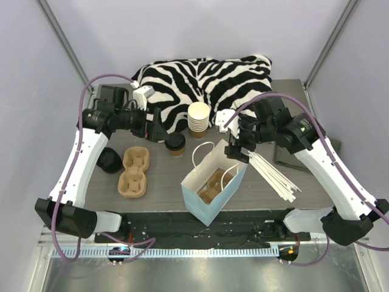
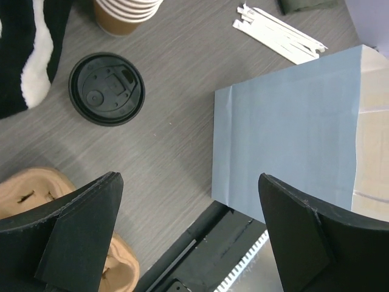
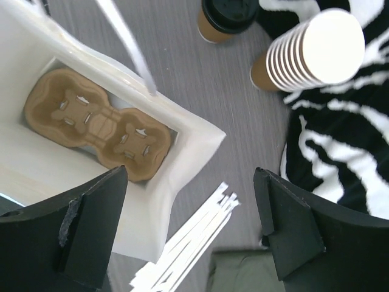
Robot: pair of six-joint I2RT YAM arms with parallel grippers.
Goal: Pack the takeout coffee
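The takeout coffee (image 1: 176, 144), a tan paper cup with a black lid, stands on the table just left of the open light-blue paper bag (image 1: 213, 182). In the left wrist view it shows from above as a black lid (image 2: 106, 89). It also sits at the top of the right wrist view (image 3: 228, 18). My left gripper (image 1: 155, 129) is open and empty, a little to the left of the coffee (image 2: 188, 179). My right gripper (image 1: 236, 149) is open and empty above the bag's right rim (image 3: 189, 173). A brown cup carrier (image 3: 97, 121) lies inside the bag.
A stack of lidless cups (image 1: 199, 118) stands behind the coffee, against a zebra-striped cloth (image 1: 206, 82). A second brown carrier (image 1: 135, 172) and loose black lids (image 1: 109, 159) lie at the left. White straws (image 1: 273, 173) and a dark green napkin (image 1: 285, 158) lie right of the bag.
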